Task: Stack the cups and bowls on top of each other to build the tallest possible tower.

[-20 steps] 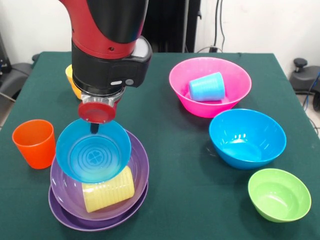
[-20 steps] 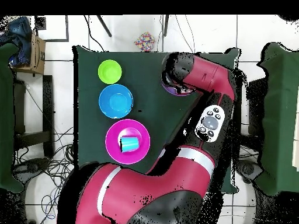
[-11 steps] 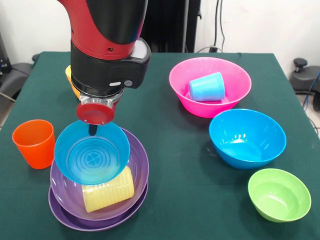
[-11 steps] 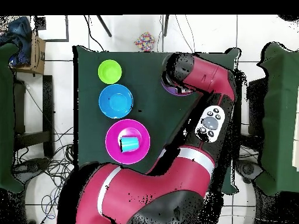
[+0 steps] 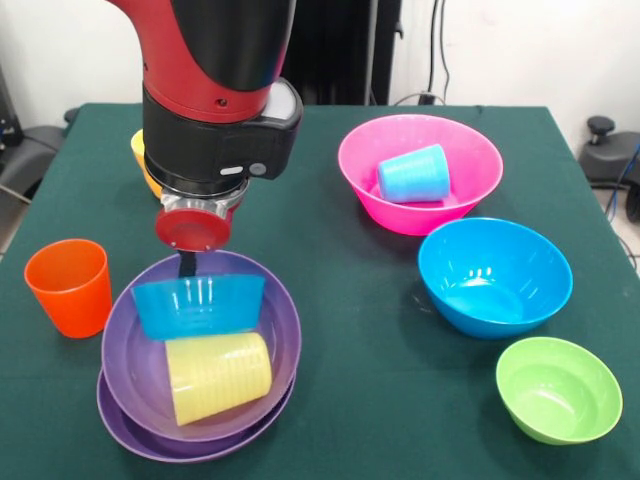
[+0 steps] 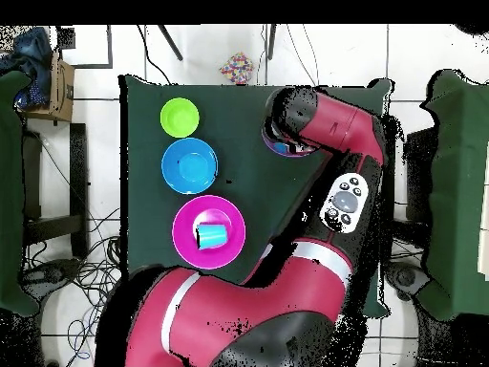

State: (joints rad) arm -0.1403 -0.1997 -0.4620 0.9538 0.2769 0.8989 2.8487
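the red and black arm's end effector [image 5: 187, 262] hangs over the far rim of the two nested wide shallow purple plastic bowls [image 5: 275, 345] on the green-clothed counter [image 5: 340, 300], and whether it is spread or pinching cannot be told. inside those bowls a small blue plastic bowl [image 5: 198, 305] sits tipped on its side, touching a ribbed pale yellow plastic cup [image 5: 218, 376] lying just in front of it. left of the purple bowls stands an orange plastic cup [image 5: 68, 286]; right of them are a big blue bowl [image 5: 494, 276], a small green bowl [image 5: 558, 389], and a big pink bowl [image 5: 470, 165] holding a light blue cup [image 5: 413, 174].
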